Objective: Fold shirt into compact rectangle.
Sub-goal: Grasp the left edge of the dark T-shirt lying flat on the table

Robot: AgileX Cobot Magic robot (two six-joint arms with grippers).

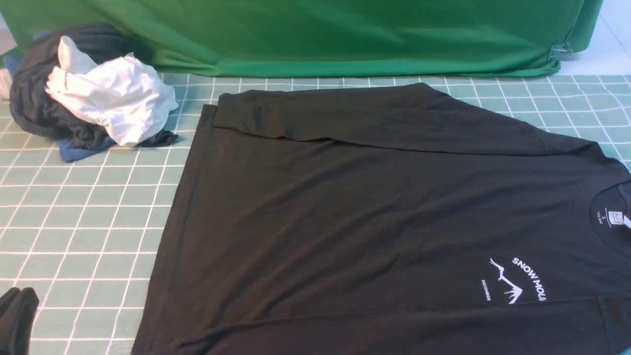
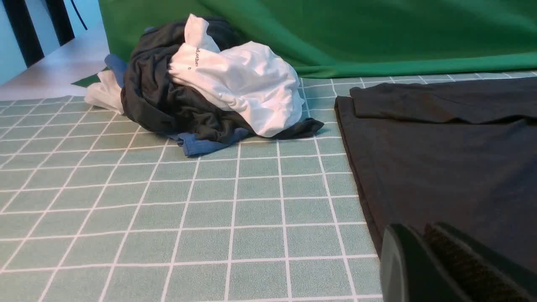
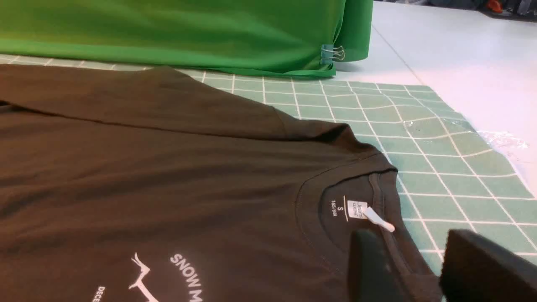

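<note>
front-only: most of shirt (image 1: 345, 207) in one shot; L gripper (image 1: 18, 296) just a dark tip at the near-left corner; R gripper not in this view
L wrist-only: close look at clothes heap (image 2: 176, 96) w/ white garment (image 2: 247, 79) on top, blue piece underneath; shirt hem edge
R wrist-only: neck label (image 3: 357, 209) readable as size S, R gripper (image 3: 411, 237) itself
shirt pos: flat on the grid-mat counter (image 1: 88, 222), chest print (image 1: 517, 281) up, collar to robot's right, hem to left; far sleeve folded across the body, near sleeve lying along the near edge
shirt vs L gripper: in front view, gripper above bare mat, apart from hem; in L wrist view, tips show right by the hem corner, contact can't tell
shirt vs R gripper: fingers hover above the collar's back rim, one over the neck opening, other over the mat side
L gripper state: fingers pressed together, holding nothing
R gripper state: fingers apart, clear gap, fabric lying flat below, not pinched
arm pose: both well above the mat, aimed toward the green cloth
</note>
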